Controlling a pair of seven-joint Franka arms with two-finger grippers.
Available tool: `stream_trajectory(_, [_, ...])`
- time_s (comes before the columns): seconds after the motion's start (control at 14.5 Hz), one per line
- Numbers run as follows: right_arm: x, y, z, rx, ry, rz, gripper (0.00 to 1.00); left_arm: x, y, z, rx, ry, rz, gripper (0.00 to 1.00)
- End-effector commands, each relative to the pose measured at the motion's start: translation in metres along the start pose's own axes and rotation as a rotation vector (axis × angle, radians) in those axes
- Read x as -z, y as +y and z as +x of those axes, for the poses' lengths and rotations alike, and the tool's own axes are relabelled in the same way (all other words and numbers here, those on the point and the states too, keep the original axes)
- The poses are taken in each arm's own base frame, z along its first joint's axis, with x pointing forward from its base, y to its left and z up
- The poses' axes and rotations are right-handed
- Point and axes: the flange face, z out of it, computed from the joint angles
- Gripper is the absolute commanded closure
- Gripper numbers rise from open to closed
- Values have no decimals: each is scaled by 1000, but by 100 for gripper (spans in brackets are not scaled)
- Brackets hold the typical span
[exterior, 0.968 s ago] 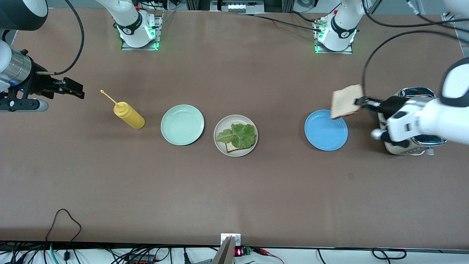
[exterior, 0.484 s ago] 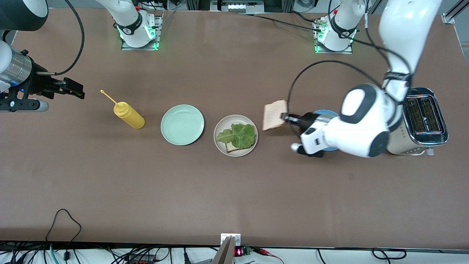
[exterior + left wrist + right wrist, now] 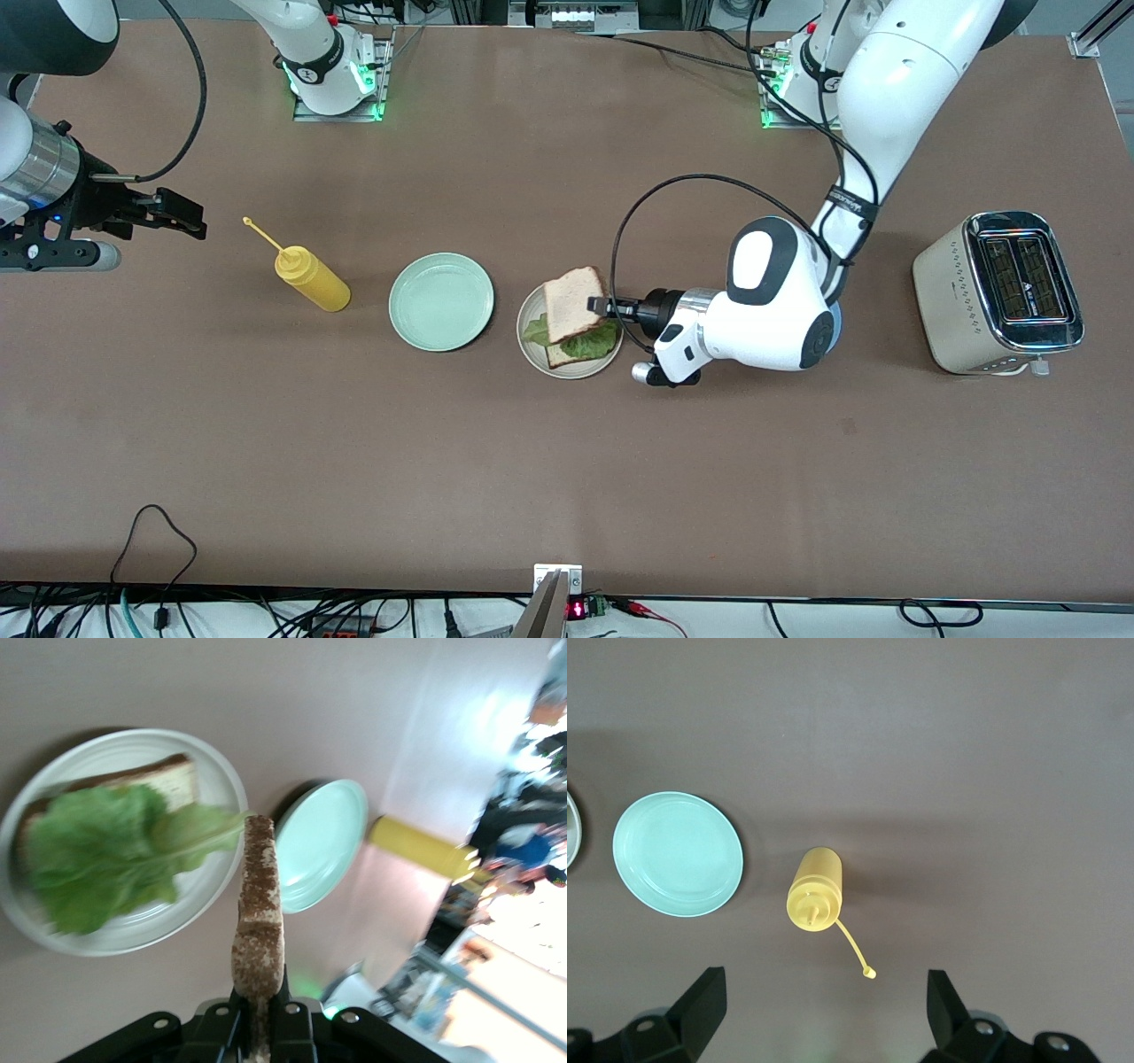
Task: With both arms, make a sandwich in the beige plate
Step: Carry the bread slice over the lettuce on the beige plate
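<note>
Reaching low across the desk, left end effector [image 3: 602, 307] clamped on a bread slice [image 3: 574, 304] over the beige plate [image 3: 532, 347], lettuce [image 3: 592, 344] on bread inside it, right end effector [image 3: 184, 218] waiting apart beside the mustard bottle [image 3: 312, 278], mint-green plate [image 3: 440, 301] next to the beige plate.

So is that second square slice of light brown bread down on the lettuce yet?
Not yet. The top bread slice is pinched by the shut left gripper, tilted over the green lettuce leaf in the beige plate.

Even overhead light, soft shadows, left wrist view blurred
</note>
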Motion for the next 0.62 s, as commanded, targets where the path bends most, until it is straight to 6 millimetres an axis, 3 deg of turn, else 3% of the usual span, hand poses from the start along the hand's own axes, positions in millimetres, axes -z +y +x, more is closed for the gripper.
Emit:
stream_trajectory(0.0, [5,-5,-1,-2,1,11,0,-12,-6,9,10,40,-95,100])
stream_trajectory(0.21, [6,-5,-1,-2,4,11,0,-29,-30,19,-6,38,-99,100])
stream_trajectory(0.41, [5,-5,0,-2,3,12,0,-43,-56,17,-68,15,-82,100])
stream_trajectory(0.55, [5,-5,0,-2,4,13,0,-47,-63,17,-88,1,-92,100])
